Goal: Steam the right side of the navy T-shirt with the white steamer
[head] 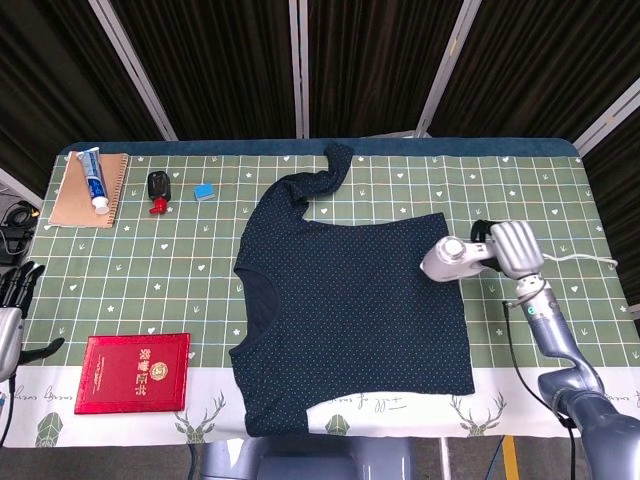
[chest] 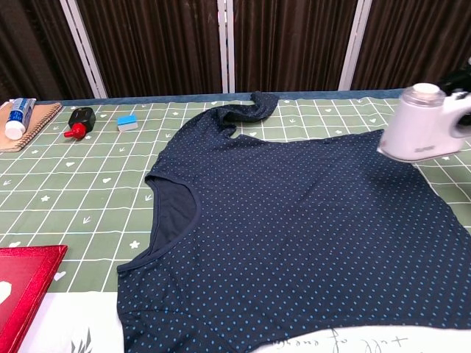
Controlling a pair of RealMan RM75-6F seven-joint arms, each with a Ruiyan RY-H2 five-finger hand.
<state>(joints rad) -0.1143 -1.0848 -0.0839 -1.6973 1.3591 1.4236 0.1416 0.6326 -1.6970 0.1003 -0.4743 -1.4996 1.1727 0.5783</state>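
The navy dotted T-shirt (head: 350,300) (chest: 294,228) lies flat in the middle of the table, its neck to the left and one sleeve curled toward the far edge. My right hand (head: 512,248) holds the white steamer (head: 448,258) (chest: 419,125) by its handle. The steamer's head hangs over the shirt's right edge, near the far right corner. In the chest view only the steamer shows at the right border; the hand is mostly cut off. My left hand (head: 12,300) rests open off the table's left edge, holding nothing.
A red booklet (head: 133,372) lies at the front left. At the back left are a notebook (head: 88,192) with a toothpaste tube (head: 92,178), a black-and-red object (head: 157,190) and a small blue block (head: 204,192). The steamer's cord (head: 590,262) trails right.
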